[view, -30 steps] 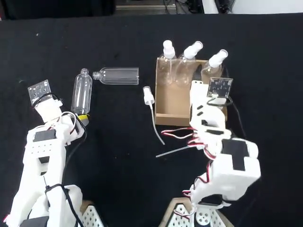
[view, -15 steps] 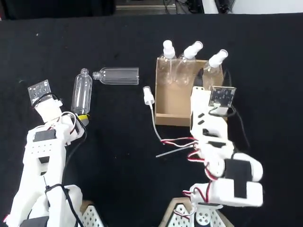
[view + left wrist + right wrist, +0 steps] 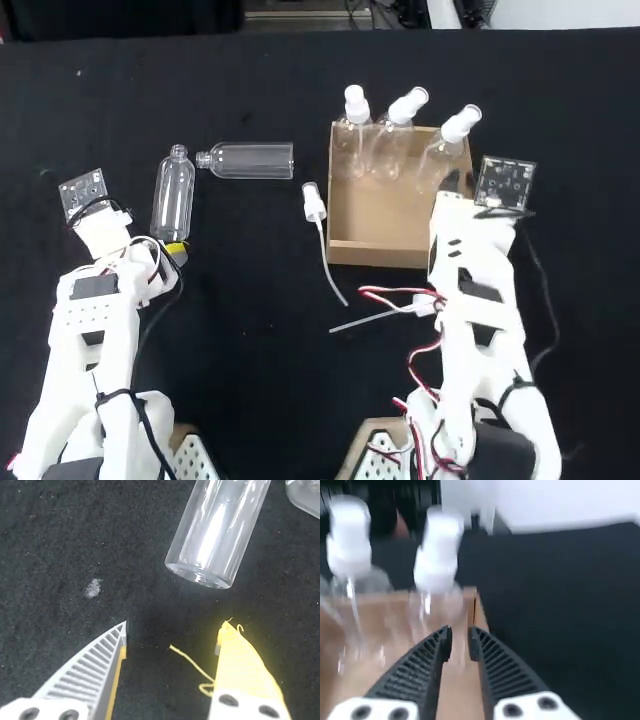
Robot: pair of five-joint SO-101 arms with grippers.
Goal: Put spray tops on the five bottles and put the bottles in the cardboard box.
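Note:
Three bottles with white spray tops [image 3: 408, 103] stand in the cardboard box [image 3: 375, 215]. Two clear bottles without tops lie on the black table, one [image 3: 173, 192] just ahead of my left gripper [image 3: 172, 250], the other [image 3: 245, 160] behind it. In the left wrist view that gripper [image 3: 172, 636] is open, and the nearer bottle's base [image 3: 215, 530] lies just beyond its fingertips. A loose spray top [image 3: 314, 203] with a long tube lies left of the box. My right gripper [image 3: 449, 183] hangs over the box's right end, shut [image 3: 460, 636] and holding nothing, in front of a capped bottle [image 3: 439, 535].
A thin white tube [image 3: 362, 321] lies on the table in front of the box, next to the right arm's red and white wires [image 3: 400, 297]. The box's right wall [image 3: 476, 611] is right under the right gripper. Open black table lies to the right of the box.
The right arm has moved a little to the right, still above the box's right end. The left arm and the loose bottles have stayed put.

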